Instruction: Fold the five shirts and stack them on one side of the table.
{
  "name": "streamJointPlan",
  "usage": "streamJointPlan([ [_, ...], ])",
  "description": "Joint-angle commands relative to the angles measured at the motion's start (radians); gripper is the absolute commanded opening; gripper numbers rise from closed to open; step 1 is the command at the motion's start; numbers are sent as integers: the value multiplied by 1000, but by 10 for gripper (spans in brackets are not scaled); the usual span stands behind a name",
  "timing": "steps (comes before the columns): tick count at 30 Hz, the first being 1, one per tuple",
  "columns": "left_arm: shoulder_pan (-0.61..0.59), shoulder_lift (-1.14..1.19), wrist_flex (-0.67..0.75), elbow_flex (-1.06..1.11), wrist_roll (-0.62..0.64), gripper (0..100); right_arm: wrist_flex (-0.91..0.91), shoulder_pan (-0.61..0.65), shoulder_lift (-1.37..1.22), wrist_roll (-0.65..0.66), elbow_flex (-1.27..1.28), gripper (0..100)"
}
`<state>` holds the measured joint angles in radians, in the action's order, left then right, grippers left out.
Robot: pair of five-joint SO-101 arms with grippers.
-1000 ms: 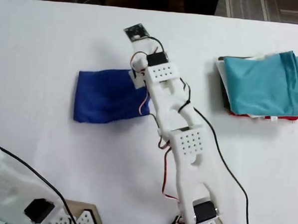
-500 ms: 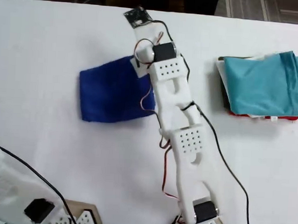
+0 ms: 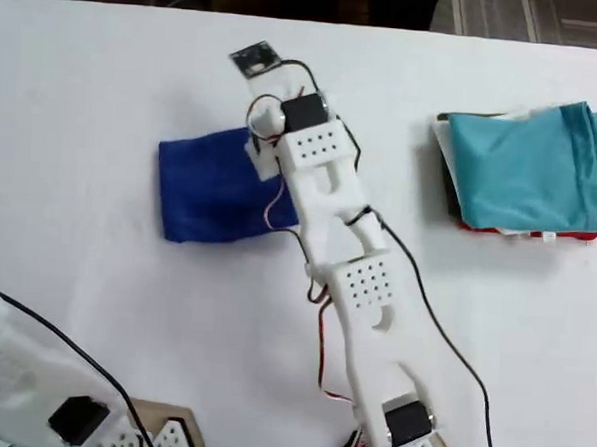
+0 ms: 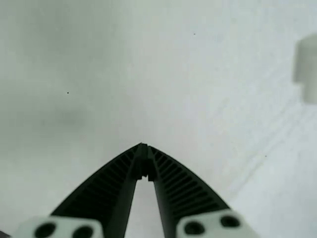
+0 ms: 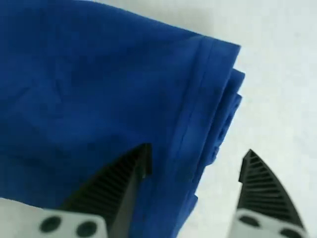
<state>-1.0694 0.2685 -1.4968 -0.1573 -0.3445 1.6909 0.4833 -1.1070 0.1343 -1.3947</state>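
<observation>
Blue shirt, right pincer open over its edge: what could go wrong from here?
1. The right pincer straddles the folded edge of the blue shirt, one finger over cloth, the other over bare table. Closing here may catch only the upper layers, so the fold could open on lifting.
2. The teal shirt topping the stack looks bunched at its far-right edge, so the blue one may land crooked or slide off.

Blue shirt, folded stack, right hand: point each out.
blue shirt (image 3: 215,194), high view, middle of the cloth.
folded stack (image 3: 527,165), high view, teal top shirt.
right hand (image 5: 197,151), right wrist view, midway between its fingertips.
</observation>
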Motion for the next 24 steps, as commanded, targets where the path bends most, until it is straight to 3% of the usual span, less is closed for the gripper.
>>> streamJointPlan([
  [1, 9, -6, 9, -4, -5, 27, -53, 4, -22, -104, -31, 302],
  [6, 3, -6, 9, -4, -9, 27, -73, -25, -147, -124, -28, 302],
  [12, -2, -6, 9, -4, -5, 27, 47, -16, -186, -115, -28, 289],
  [14, -2, -6, 9, -4, -5, 27, 73, -16, -188, -112, -28, 221],
  [17, -2, -6, 9, -4, -5, 27, 74, -19, -188, -40, -28, 9],
  [24, -18, -8, 6, -4, -6, 27, 76, -24, -157, 80, -60, 20],
])
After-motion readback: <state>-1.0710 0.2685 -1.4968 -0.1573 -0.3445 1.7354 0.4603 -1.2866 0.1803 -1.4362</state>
